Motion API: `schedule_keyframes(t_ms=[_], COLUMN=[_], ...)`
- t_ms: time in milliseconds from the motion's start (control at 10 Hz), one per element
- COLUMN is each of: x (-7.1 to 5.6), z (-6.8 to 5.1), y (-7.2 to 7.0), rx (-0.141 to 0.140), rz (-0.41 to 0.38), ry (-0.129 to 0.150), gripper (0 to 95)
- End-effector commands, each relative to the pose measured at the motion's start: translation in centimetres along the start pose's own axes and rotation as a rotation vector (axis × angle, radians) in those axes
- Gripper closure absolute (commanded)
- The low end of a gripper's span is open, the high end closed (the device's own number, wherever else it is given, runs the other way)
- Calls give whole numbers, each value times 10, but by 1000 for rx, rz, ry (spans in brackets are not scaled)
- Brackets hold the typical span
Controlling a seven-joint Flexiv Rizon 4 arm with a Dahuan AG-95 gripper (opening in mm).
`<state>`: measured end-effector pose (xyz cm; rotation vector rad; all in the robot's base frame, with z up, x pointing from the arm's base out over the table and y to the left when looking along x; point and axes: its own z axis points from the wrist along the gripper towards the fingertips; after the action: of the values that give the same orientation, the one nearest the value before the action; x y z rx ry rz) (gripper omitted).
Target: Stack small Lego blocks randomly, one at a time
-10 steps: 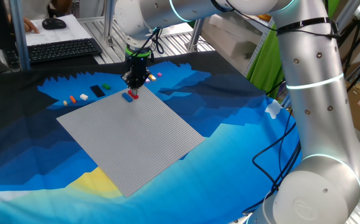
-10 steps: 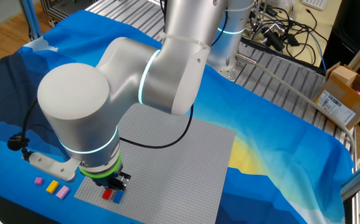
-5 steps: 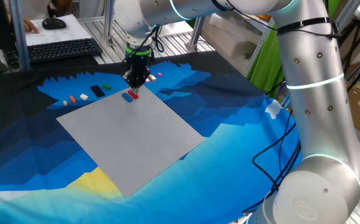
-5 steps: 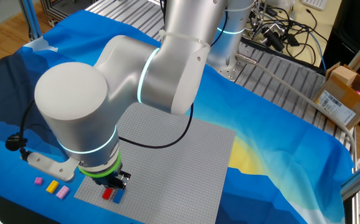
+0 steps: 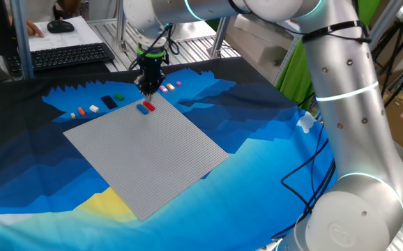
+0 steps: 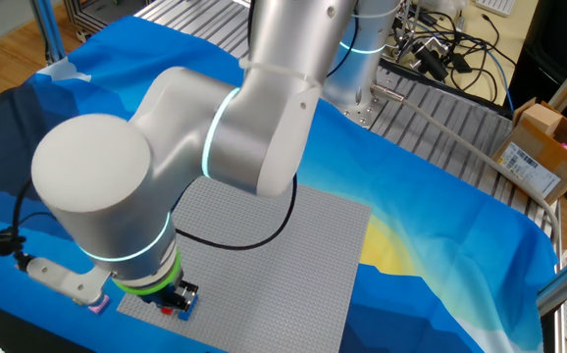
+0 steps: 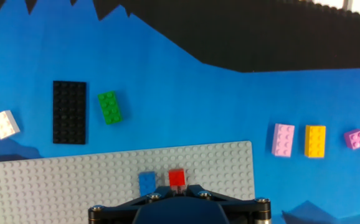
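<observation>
A red brick (image 5: pixel 150 104) and a blue brick (image 5: pixel 143 108) sit side by side on the grey baseplate (image 5: pixel 146 153), near its far edge. In the hand view the red brick (image 7: pixel 177 178) is right of the blue brick (image 7: pixel 147 183). My gripper (image 5: pixel 148 88) hangs a little above them, holding nothing. Its jaws are shut in the hand view (image 7: pixel 177 189), just over the red brick. In the other fixed view the gripper (image 6: pixel 178 297) partly hides both bricks. Loose green (image 7: pixel 109 107), white (image 7: pixel 4 124), pink (image 7: pixel 283 139), yellow (image 7: pixel 315 140) and purple (image 7: pixel 355 139) bricks lie on the blue cloth.
A black flat plate (image 7: pixel 68 112) lies beside the green brick. Orange (image 5: pixel 81 110) and white (image 5: pixel 93 109) bricks lie left of the baseplate. A keyboard (image 5: pixel 69 56) is at the back left. The arm's big joint (image 6: pixel 97 206) stands to the right of the baseplate.
My gripper has risen off the red brick and drifted slightly toward the back. The red brick stays on the baseplate beside the blue one.
</observation>
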<state>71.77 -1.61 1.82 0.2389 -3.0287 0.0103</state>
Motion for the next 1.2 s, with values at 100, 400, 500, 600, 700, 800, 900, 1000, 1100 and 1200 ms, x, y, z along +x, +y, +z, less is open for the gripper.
schedule_keyframes(t_ms=[100, 400, 500, 600, 700, 800, 900, 1000, 1100, 1200], x=[13, 18, 18, 18, 18, 18, 19, 18, 18, 18], z=[7, 8, 7, 7, 4, 2, 1, 2, 2, 2], y=[2, 2, 3, 3, 3, 3, 3, 3, 3, 3], rx=[6, 9, 9, 8, 8, 10, 13, 13, 13, 13], rz=[5, 7, 9, 9, 10, 9, 10, 10, 11, 12], ry=[-27, -31, -29, -26, -19, -18, -21, -21, -21, -21], gripper=[950, 950, 950, 950, 950, 950, 950, 950, 950, 950])
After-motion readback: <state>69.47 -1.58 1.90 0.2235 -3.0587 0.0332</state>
